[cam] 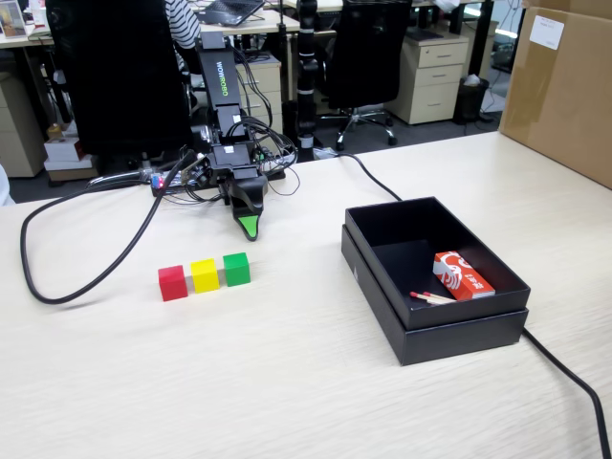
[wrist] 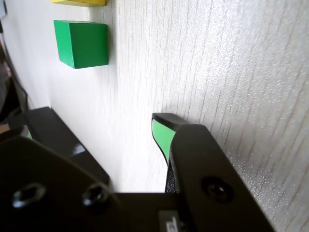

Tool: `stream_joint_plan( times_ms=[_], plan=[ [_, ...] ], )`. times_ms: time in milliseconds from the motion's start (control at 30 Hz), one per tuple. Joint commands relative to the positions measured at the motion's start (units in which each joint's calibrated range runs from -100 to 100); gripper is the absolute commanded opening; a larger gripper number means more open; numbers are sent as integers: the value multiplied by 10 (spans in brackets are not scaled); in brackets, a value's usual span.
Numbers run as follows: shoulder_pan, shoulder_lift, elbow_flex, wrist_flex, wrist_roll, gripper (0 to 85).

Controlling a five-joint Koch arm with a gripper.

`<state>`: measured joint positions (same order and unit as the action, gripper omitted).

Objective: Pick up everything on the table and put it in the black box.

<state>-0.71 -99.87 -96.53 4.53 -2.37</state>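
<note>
Three small cubes stand in a row on the table [cam: 287,382]: red [cam: 172,282], yellow [cam: 205,275] and green [cam: 236,269]. My gripper [cam: 249,228] hangs low over the tabletop just behind the green cube, tip pointing down, nothing in it. In the wrist view the green cube [wrist: 82,43] lies ahead at the upper left, with an edge of the yellow cube [wrist: 79,2] beyond it. The gripper [wrist: 96,118] is open there, bare table showing between its green-padded finger [wrist: 161,137] and the dark jaw on the left. The black box [cam: 449,335] sits on the right.
Inside the box lie a red-and-white packet [cam: 462,275] and matchsticks [cam: 430,297]. A black cable [cam: 86,277] loops over the table's left side; another cable [cam: 574,382] runs past the box. A brown carton [cam: 564,86] stands at the far right. Chairs and desks lie behind.
</note>
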Motion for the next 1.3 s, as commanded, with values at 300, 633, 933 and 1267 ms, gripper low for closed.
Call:
stream_joint_plan(
  times_ms=[300, 633, 933, 1267],
  plan=[
    [-14, 10, 271, -428, 19, 477],
    [-44, 163, 599, -685, 1, 476],
    [-121, 409, 761, -708, -81, 472],
    [-178, 679, 944, -708, -125, 472]
  ],
)
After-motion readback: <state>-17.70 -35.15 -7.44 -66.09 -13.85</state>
